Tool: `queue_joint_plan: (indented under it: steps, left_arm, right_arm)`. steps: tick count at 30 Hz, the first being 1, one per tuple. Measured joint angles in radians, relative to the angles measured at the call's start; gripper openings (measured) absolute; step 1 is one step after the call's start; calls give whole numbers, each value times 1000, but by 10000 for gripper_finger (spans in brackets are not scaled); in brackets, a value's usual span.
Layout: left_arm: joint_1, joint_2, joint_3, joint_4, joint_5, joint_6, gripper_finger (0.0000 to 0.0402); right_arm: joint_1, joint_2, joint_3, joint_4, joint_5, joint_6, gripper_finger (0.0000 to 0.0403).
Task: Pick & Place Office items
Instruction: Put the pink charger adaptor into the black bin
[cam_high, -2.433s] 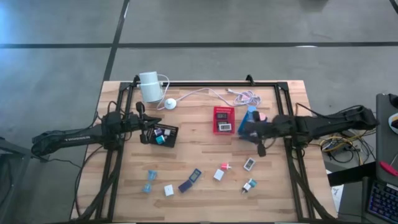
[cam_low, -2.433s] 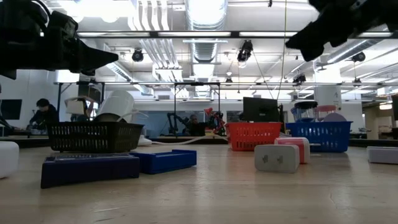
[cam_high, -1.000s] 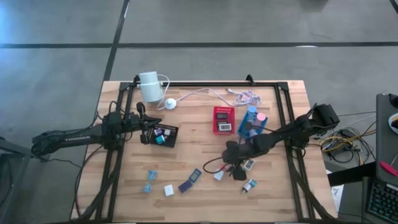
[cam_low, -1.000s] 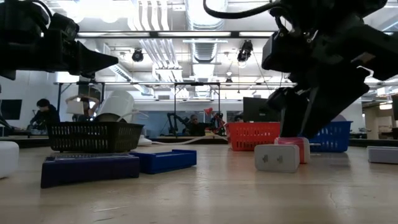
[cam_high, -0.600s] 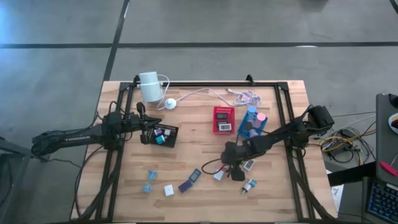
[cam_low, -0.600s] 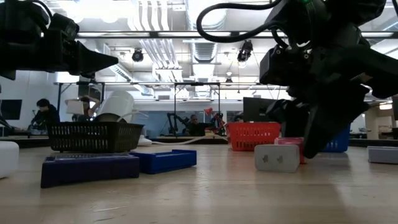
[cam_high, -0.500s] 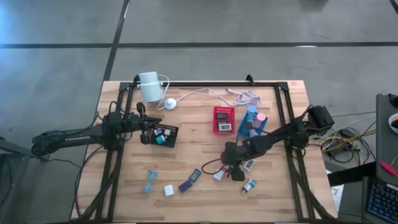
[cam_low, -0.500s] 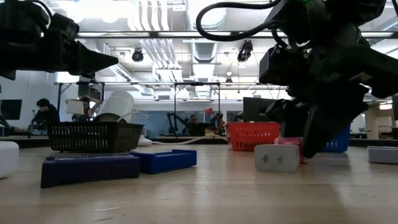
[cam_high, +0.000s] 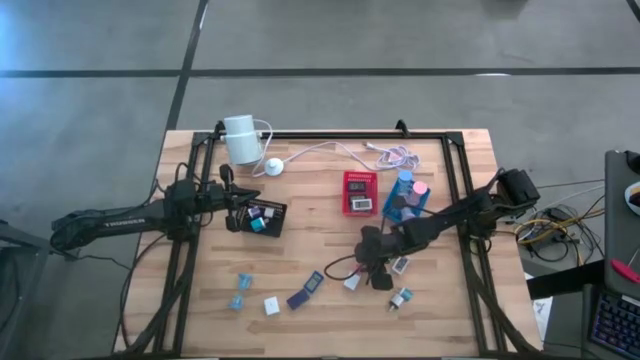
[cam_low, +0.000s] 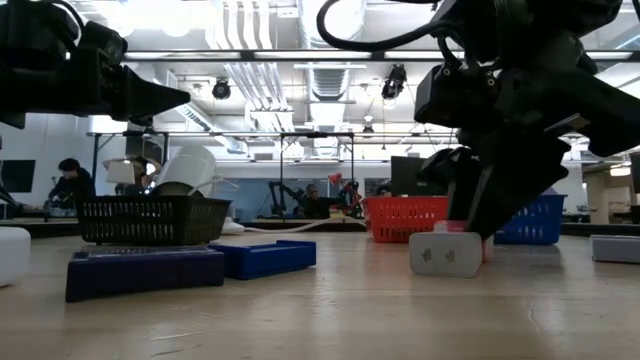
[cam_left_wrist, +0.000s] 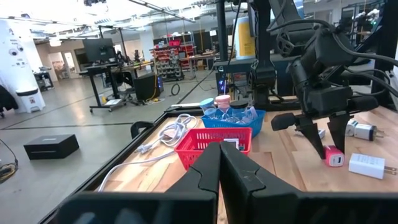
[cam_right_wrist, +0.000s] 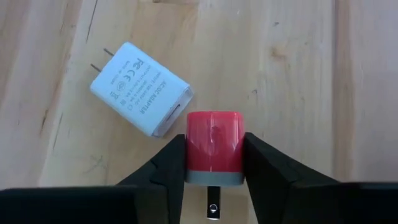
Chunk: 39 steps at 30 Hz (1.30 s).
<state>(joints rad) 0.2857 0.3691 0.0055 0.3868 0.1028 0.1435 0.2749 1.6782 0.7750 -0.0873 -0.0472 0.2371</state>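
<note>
Right gripper (cam_right_wrist: 212, 163) clamped on the pink charger (cam_right_wrist: 213, 149) (white charger (cam_right_wrist: 140, 89) just beside), low over the table (cam_right_wrist: 292, 74).

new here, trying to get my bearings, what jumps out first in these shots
The right gripper, low over the table's front middle, closed on a small red charger, with a white charger beside it. Next, the left gripper, shut and empty, above the black tray at the left.
</note>
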Motion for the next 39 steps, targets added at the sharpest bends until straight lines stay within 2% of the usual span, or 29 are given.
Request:
queue_joint_plan:
  steps: [10, 14, 20, 29, 35, 39]
  left_arm:
    - [0, 0, 0, -1, 0, -3, 13]
    - [0, 0, 0, -1, 0, 16, 13]
    - [0, 0, 0, 0, 0, 13, 12]
    - [0, 0, 0, 1, 0, 6, 13]
    - [0, 0, 0, 1, 0, 17, 14]
    - [0, 0, 0, 1, 0, 13, 13]
  right_arm:
    - [10, -22, 0, 17, 24, -38, 121]
    - [9, -67, 0, 18, 25, -79, 121]
    - [9, -236, -1, 23, 34, -111, 121]
    - [11, -536, -1, 24, 163, -208, 121]
    - [10, -663, -8, 38, 229, -285, 121]
    - [8, -737, -50, 94, 234, -309, 121]
